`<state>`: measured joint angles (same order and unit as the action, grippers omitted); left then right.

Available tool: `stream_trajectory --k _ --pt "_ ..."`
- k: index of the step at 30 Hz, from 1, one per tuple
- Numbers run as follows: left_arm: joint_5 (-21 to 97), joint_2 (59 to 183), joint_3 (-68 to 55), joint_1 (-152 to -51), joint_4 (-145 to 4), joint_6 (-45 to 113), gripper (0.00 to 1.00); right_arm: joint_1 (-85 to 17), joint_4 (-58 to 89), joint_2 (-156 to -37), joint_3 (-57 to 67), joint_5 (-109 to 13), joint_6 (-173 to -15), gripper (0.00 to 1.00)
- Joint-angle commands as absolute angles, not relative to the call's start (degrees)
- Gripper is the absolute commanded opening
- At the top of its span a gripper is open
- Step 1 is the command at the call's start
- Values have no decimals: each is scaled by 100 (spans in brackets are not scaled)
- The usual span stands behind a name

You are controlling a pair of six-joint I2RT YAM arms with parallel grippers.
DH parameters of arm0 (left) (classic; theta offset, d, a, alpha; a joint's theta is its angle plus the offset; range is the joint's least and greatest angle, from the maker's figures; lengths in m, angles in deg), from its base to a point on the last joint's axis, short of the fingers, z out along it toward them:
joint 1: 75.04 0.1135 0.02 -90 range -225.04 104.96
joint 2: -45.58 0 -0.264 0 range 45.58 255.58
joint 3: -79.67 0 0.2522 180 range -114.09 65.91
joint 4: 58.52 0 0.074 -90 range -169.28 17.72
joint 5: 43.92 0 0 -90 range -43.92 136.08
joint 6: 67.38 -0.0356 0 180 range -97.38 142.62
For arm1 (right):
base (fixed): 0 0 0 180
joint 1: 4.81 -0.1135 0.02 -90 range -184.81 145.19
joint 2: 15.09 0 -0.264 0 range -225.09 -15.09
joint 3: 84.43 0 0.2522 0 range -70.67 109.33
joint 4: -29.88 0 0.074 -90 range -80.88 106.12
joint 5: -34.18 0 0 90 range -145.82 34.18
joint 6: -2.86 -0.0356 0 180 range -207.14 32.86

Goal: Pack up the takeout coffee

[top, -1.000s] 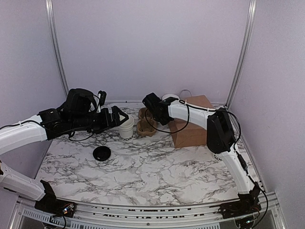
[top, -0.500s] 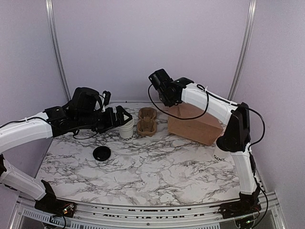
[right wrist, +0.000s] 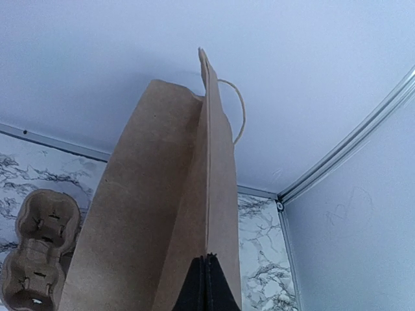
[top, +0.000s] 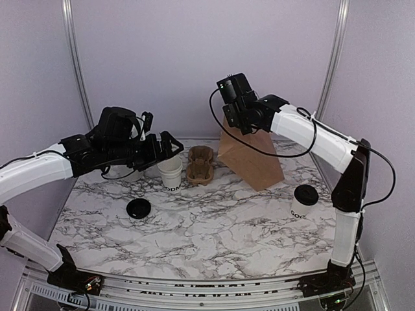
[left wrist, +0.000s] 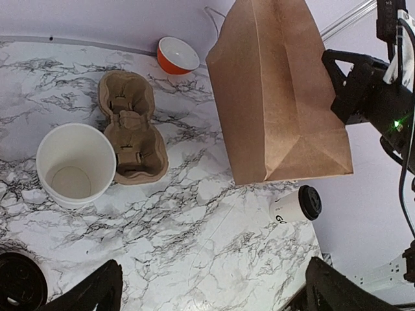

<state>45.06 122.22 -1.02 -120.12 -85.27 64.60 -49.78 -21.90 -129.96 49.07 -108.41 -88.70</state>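
Our right end effector [right wrist: 207, 262] is pressed together on a side edge of the stiff brown paper bag [top: 249, 155], upright near the counter's [top: 214, 220] far edge. The coffee [top: 303, 201], a smooth white cup with a round black lid, stands upright by the right edge, below and nearward of it, so the right arm is closer. Our left end effector [top: 166, 144] is spread.

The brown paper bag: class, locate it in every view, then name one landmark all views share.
Top external: paper bag right of centre, tilted.
Left wrist: bag, upper centre-right.
Right wrist: bag central, edge-on.
Shared landmark: pulp cup tray, left of the bag in all three.
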Motion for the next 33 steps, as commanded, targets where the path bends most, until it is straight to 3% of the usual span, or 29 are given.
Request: stream_trajectory --k 1,6,7,19,33 --pt "4489 12343 -740 -11897 -8806 6330 99 -5236 -1057 -12261 4323 -10880 -8624 0" --pt "4385 12573 -1278 -11808 -8999 6390 99 -5651 278 -11265 2712 -10831 -8303 0" --pt "4301 12737 -1598 -11785 -9073 6387 99 -5926 1050 -10855 1925 -10997 -8019 0" --pt "4361 13148 -2341 -11513 -9472 6683 95 -6928 3914 -9423 -831 -11149 -7358 0" --pt "3369 13925 -2280 -10702 -8145 8604 82 -7221 4297 -8417 -2278 -10523 -8266 0"
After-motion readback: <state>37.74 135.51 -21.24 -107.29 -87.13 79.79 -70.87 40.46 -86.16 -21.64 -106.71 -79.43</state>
